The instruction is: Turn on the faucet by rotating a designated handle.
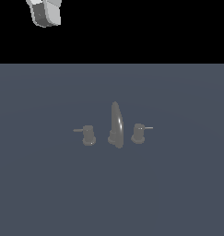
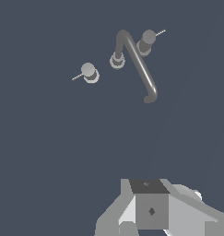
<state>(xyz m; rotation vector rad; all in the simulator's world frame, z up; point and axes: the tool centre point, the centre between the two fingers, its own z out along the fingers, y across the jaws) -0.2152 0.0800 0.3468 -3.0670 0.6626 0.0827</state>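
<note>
Your hand hangs high at the exterior view's upper left, well apart from the faucet; whether its fingers are spread or pressed together you cannot tell in either view. The faucet stands mid-worktop. From the tall glossy spout, the designated handle sits at 9 o'clock, its dull thick lever pointing toward the exterior view's left. At 3 o'clock stands the other knob, its thin bright lever pointing right. Open worktop surrounds all three; nothing stands between hand and handle.
</note>
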